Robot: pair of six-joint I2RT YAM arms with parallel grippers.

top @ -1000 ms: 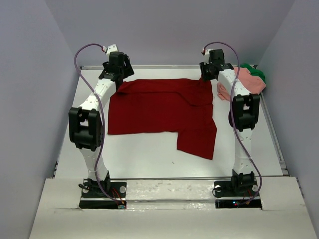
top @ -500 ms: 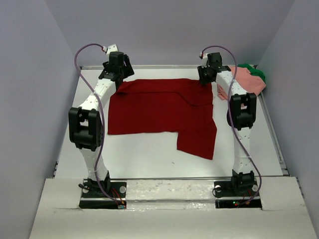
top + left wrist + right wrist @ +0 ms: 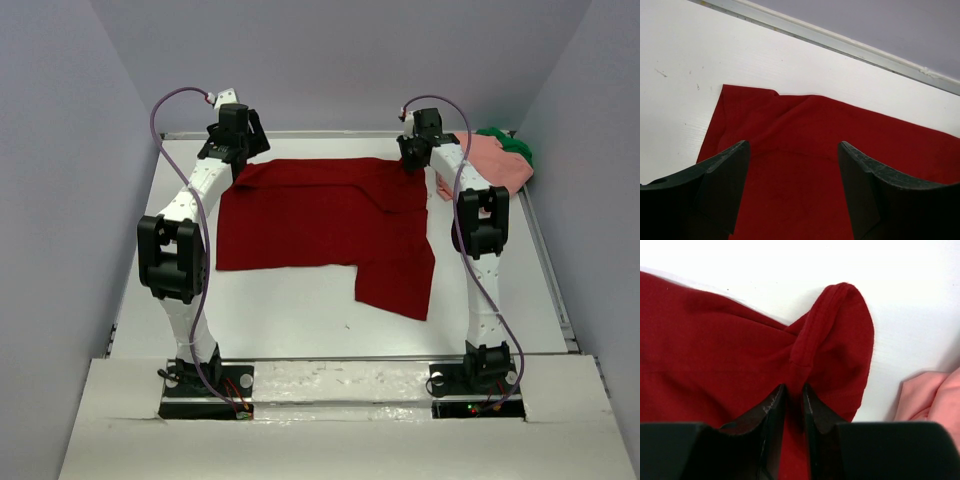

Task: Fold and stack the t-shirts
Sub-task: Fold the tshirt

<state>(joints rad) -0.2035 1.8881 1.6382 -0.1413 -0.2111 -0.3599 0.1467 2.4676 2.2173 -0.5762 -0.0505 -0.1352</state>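
The dark red t-shirt (image 3: 320,220) lies spread flat mid-table, with one part reaching toward the near right. My left gripper (image 3: 243,160) hovers open over its far left corner (image 3: 740,100), and red cloth shows between the wide-apart fingers (image 3: 792,146). At the shirt's far right corner, my right gripper (image 3: 413,163) has its jaws part open around a raised ridge of the red cloth (image 3: 794,387); the hem (image 3: 832,305) bunches just beyond the tips. The salmon pink t-shirt (image 3: 500,160) and the green t-shirt (image 3: 517,147) sit heaped at the far right corner.
A metal rail (image 3: 840,42) runs along the table's far edge, just beyond the shirt. In the right wrist view the pink cloth (image 3: 935,400) lies close to the right of the gripper. Bare white table (image 3: 300,320) shows in front of the red shirt.
My right gripper moved down onto the shirt's far right corner and its jaws narrowed around the cloth. The left arm stayed still.
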